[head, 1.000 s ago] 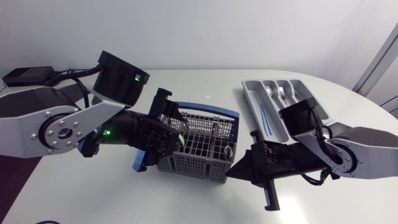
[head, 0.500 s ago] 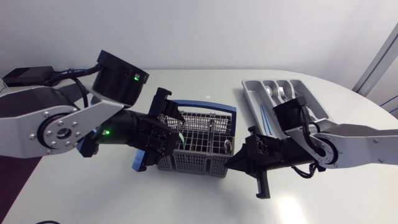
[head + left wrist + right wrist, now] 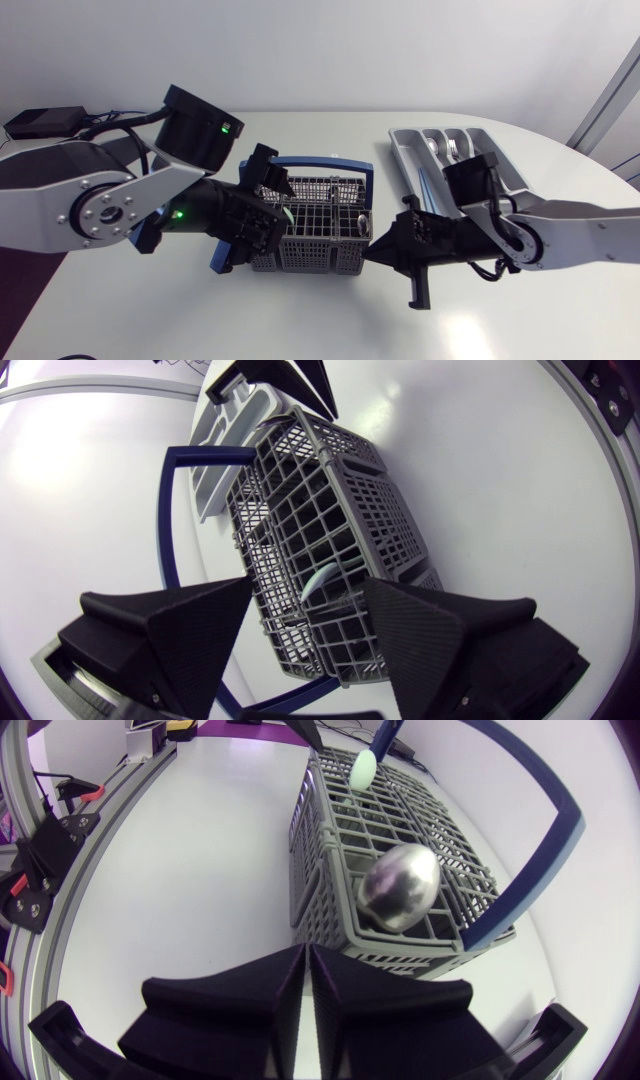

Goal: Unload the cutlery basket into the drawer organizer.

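The right gripper (image 3: 374, 252) has shifted a little beside the basket within the last second. Its fingers are clenched together on nothing, their tips just beside the near end wall of the cutlery basket (image 3: 315, 240). The basket itself has turned from a skewed lie to sit squarer. That reads as pushing the basket straight, with nothing lifted yet. In the end compartment right ahead of those tips a steel spoon (image 3: 398, 888) stands bowl-up, the likeliest target, though the fingers must part before they can take it. Farther along the basket something pale green (image 3: 322, 575), probably a plastic utensil, pokes from a compartment near the other end. The blue handle (image 3: 330, 163) is folded over to the far side. At that end the left gripper (image 3: 307, 585) has its fingers released and spread wide either side of the basket's corner. Beyond the right arm, well apart from the basket, the drawer organizer (image 3: 405, 150) already holds silver cutlery (image 3: 452, 150) in its short compartments and thin blue pieces (image 3: 428, 190) in a long one.
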Controlling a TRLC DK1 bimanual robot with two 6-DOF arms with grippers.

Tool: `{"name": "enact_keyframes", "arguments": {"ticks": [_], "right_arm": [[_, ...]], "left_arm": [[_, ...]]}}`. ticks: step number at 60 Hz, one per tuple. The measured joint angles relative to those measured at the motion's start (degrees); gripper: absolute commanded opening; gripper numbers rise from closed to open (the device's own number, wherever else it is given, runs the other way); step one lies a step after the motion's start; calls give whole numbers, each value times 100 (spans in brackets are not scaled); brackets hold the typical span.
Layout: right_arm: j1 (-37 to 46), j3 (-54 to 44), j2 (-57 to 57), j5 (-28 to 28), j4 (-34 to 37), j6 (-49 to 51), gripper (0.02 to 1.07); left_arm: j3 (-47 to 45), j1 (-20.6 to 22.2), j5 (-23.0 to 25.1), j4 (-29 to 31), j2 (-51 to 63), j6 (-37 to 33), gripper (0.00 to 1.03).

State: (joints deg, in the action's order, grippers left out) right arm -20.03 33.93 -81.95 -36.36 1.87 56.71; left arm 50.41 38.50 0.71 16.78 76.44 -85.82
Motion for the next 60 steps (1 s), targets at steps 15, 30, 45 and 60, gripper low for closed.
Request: {"name": "enact_keyframes", "arguments": {"ticks": [15,30,45,60], "right_arm": [[98,-822,1698,22,195,-122,74],[236,-1047,2474,13,437,-146,75],[459,-1091,2614,-133,457,-149,75],[560,-1093,2616,-177,459,-146,75]], "left_arm": [[118,59,-153,0,238,-424,70],[382,59,-223,0,439,-905,49],[529,57,-254,162,496,-1211,42],[549,57,-275,321,590,-1370,42]]}}
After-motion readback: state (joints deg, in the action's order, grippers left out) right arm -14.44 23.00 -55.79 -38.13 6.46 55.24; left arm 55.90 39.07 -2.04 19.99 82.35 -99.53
